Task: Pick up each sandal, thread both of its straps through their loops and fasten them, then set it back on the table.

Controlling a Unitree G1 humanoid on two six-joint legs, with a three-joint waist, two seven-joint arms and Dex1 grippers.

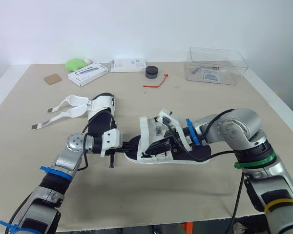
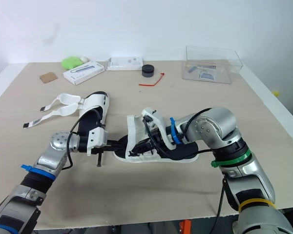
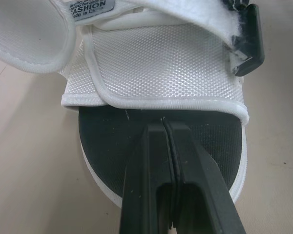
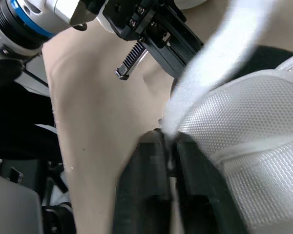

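Sandal [image 1: 147, 139] looks light, with a stiff sole and floppy straps: right gripper [image 4: 167, 141] pinches its white strap [image 4: 205, 73] at midfoot, left gripper [image 3: 162, 126] is clenched empty, tips pinning its toe end.

sandal [image 3: 166, 63]: woven mesh cloth upper, matt black footbed | table [image 1: 185, 195]: matt | box [image 1: 217, 58]: clear glossy plastic

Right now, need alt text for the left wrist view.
The left end effector, fingers shut, has its tips on the black footbed of a white sandal, just below its wide mesh strap. A black buckle sits at the strap's end, and the tan table surrounds the sandal.
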